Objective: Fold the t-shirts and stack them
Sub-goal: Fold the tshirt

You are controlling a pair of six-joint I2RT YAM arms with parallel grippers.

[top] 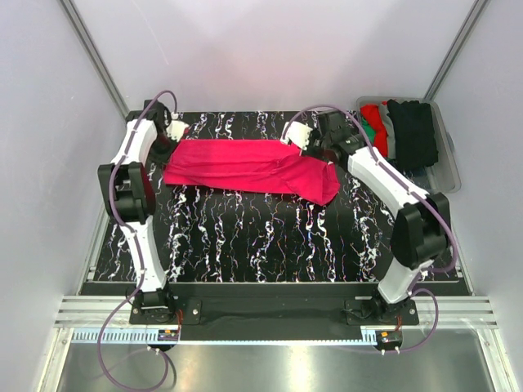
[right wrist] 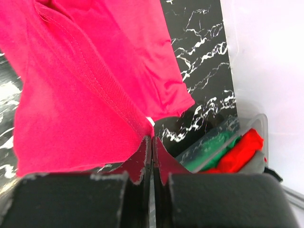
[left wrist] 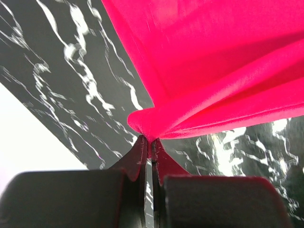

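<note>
- Though already narrowed to a long band, judged only part-folded: pinkish-red t-shirt [top: 249, 167]; lay across far part of table [top: 270, 237].
- Left gripper [left wrist: 150, 142]: clamped on its left end.
- Right gripper [right wrist: 152, 142]: clamped on its right end.
- Other t-shirts [top: 411, 131]: sat bunched in far-right bin [top: 451, 163]; no stack seen.

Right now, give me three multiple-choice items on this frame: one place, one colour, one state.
1. The clear bin stands: A) at the far right of the mat; B) at its near left; C) between the arm bases.
2. The spread t-shirt is: A) green; B) pinkish-red; C) grey.
3. The left gripper is: A) open; B) shut on the t-shirt; C) shut on nothing.
Answers: 1 A, the top view shows it there. 2 B, all three views agree. 3 B, cloth is pinched in its closed jaws.
</note>
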